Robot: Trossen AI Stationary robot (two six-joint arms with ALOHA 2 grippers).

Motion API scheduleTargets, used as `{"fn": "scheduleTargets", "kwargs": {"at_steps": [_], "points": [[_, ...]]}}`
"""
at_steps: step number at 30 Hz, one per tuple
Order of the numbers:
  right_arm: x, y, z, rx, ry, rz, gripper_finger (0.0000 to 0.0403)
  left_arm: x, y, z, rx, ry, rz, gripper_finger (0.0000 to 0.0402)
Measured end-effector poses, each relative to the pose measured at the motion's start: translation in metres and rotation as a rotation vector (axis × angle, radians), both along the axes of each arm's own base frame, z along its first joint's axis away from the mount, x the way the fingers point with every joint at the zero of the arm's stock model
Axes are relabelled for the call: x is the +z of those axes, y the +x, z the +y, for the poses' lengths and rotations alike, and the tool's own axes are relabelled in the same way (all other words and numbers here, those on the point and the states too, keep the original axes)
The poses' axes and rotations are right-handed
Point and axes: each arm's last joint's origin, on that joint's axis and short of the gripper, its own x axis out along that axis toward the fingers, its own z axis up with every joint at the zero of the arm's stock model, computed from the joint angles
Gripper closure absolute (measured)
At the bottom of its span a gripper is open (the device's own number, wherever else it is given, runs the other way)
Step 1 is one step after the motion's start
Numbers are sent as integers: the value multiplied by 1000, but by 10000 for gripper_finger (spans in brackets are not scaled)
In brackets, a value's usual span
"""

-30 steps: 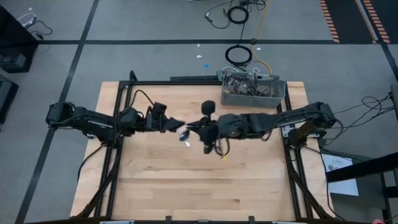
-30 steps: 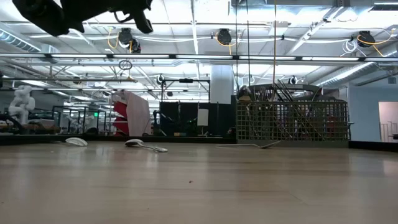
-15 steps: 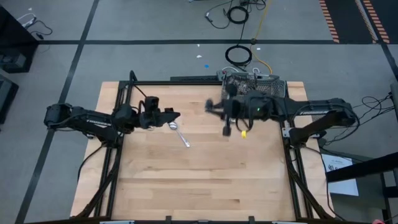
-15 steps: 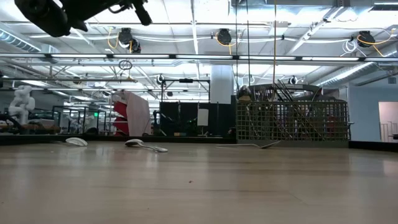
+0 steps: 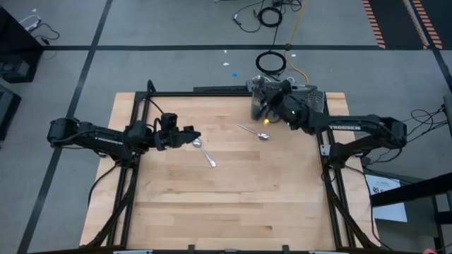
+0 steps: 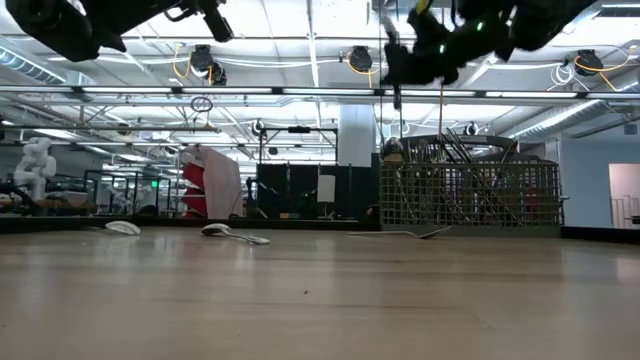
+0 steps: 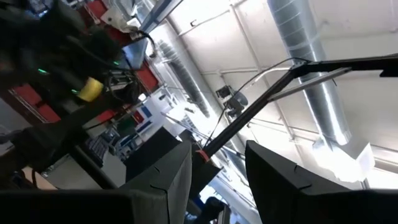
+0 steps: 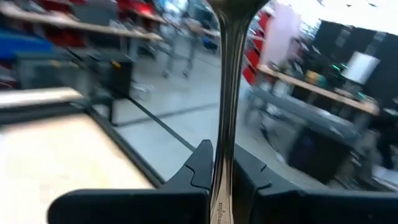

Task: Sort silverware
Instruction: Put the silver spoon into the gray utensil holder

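My right gripper [image 5: 263, 99] hangs above the table's far right, next to the grey wire basket [image 5: 314, 92], and is shut on a slim silver utensil [image 8: 225, 93]. That basket [image 6: 470, 195] holds several upright utensils. One spoon [image 5: 205, 152] lies flat mid-table, just past my left gripper [image 5: 192, 135]. A second spoon [image 5: 254, 131] lies flat nearer the basket. The left gripper [image 7: 217, 149] is raised and open, with nothing between its fingers. The low view shows three utensils lying on the wood, among them two spoons [image 6: 232, 234]. My right gripper pinches the utensil's narrow handle [image 8: 224, 134] between its two fingers [image 8: 202, 158]. The fingers lie across the handle. The utensil's wider end [image 8: 236, 5] sticks out past the fingertips. It is lifted clear of the table.
Black frame rails [image 5: 141, 106] run along the table's edges. Bare wood [image 5: 233, 204] covers the near half of the table. Cables [image 5: 272, 63] lie on the floor beyond the far edge.
My right gripper has swung quickly from the table's middle, close to my left gripper, toward the far right edge and the basket, carrying the utensil. The spoon nearer the basket now shows where the arm covered it. The spoons on the table have not moved.
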Motion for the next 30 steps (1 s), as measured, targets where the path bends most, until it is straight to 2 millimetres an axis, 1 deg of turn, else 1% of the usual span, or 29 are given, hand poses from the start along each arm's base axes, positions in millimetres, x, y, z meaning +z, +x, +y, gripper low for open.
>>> {"fn": "scheduleTargets", "kwargs": {"at_steps": [2, 6, 9, 12, 15, 19, 22, 25, 30], "points": [[-8, 0, -12, -43, 13, 27, 391, 0, -1, 0, 5, -6, -2, 246], [-20, 2, -33, -99, 34, 22, 391, 3, -4, 1, 21, -12, -18, 246], [-37, 5, -48, -149, 82, 46, 391, 5, -5, 1, 28, -16, -16, 246], [-51, 10, -57, -147, 101, 56, 391, 4, -5, 1, 29, -17, 12, 246], [-62, 15, -61, -143, 108, 69, 391, 4, -7, 1, 31, -19, 12, 246], [-67, 18, -63, -147, 109, 72, 390, 7, -10, 1, 35, -11, -4, 246], [-67, 17, -64, -151, 107, 78, 389, 4, -17, 1, 52, -18, -8, 246], [-67, 14, -68, -163, 118, 78, 389, -1, -28, 2, 98, -37, -18, 246], [-67, 11, -71, -188, 164, 29, 388, -17, -53, 2, 193, -96, -31, 246]]}}
